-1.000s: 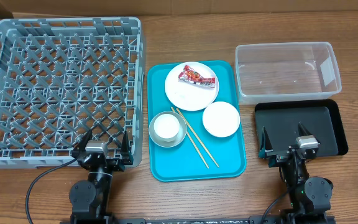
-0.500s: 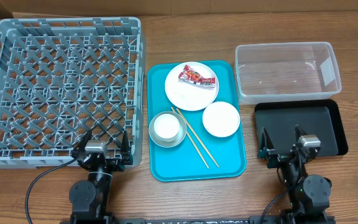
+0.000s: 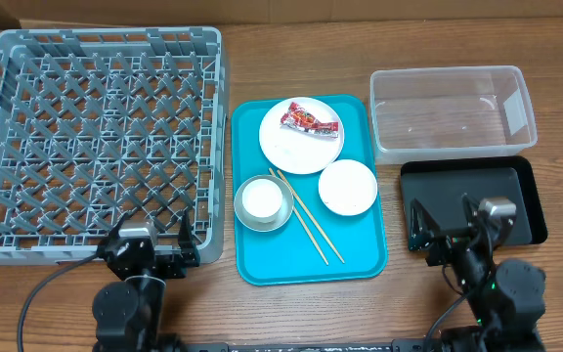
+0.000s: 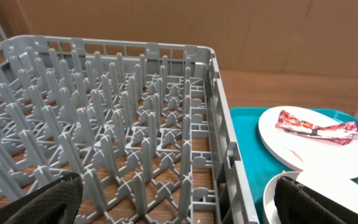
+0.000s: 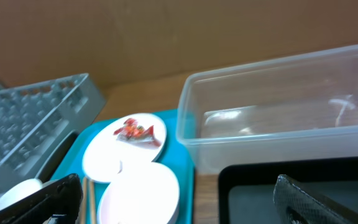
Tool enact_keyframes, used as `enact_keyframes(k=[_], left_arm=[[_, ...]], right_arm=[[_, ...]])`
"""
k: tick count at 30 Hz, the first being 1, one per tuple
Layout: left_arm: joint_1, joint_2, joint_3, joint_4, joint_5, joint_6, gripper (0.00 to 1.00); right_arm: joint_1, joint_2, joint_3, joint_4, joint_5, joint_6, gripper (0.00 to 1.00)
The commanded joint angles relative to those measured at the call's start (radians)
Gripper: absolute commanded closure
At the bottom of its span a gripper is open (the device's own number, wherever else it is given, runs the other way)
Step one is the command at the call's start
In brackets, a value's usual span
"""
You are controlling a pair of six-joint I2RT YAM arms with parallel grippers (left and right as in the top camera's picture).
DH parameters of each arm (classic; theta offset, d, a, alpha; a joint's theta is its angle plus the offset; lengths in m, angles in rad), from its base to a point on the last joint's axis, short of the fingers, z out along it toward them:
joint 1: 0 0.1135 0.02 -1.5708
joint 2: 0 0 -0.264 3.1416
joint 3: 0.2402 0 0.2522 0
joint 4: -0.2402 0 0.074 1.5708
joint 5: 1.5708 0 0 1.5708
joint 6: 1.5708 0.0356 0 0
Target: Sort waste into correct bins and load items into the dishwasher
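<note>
The grey dish rack [image 3: 96,137] stands at the left and is empty; it also shows in the left wrist view [image 4: 135,124]. On the teal tray [image 3: 360,256] lie a white plate [image 3: 296,147] with the red-and-white wrapper [image 3: 309,121], a small white bowl [image 3: 347,187], a metal bowl [image 3: 240,213] holding a white cup [image 3: 263,198], and wooden chopsticks [image 3: 306,217]. The clear tub [image 3: 453,112] and black tray [image 3: 472,191] are at the right, both empty. My left gripper [image 3: 151,244] is open at the rack's near edge. My right gripper [image 3: 445,230] is open over the black tray's near left corner. I cannot make out a white scrap or rice.
The right wrist view shows the clear tub [image 5: 278,118], black tray [image 5: 253,193], white bowl [image 5: 138,193] and plate [image 5: 114,162] ahead. The left wrist view shows the plate [image 4: 303,149] with the wrapper [image 4: 316,126] to the right of the rack wall. Cardboard stands behind the table.
Both arms have lifted a little. The left arm has shifted slightly left. Nothing on the table has moved.
</note>
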Motion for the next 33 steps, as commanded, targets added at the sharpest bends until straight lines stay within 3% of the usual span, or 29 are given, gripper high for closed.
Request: enact_keyframes(k=[1,7,14,19,22,27,33], left_arm=[[-0.006,0.092,0.090,-0.023,-0.011,-0.015,0.00],[-0.006,0.304,0.257,-0.089,0.037,-0.015,0.00],[-0.006,0.583,0.503,-0.299,0.044,-0.015,0.00],[-0.006,0.761,0.679,-0.465,0.104,-0.016,0.00],[-0.006,0.851,0.771,-0.562,0.160,-0.015,0.00],[-0.006,0.946,0.851,-0.639,0.137,-0.007,0.00],[-0.006,0.981,0.851,-0.638,0.168,-0.015,0.00]], right_arm=[[-0.003,0.123,0.116,-0.029,-0.068,0.006,0.00],[-0.003,0.401,0.322,-0.148,-0.132,-0.036,0.00],[-0.003,0.710,0.608,-0.369,-0.146,-0.058,0.00],[-0.003,0.937,0.859,-0.688,-0.144,-0.058,0.00],[-0.003,1.041,0.978,-0.836,-0.033,-0.057,0.00],[-0.004,1.106,1.033,-0.818,-0.059,-0.050,0.00],[0.011,1.106,1.035,-0.610,-0.225,-0.087,0.00]])
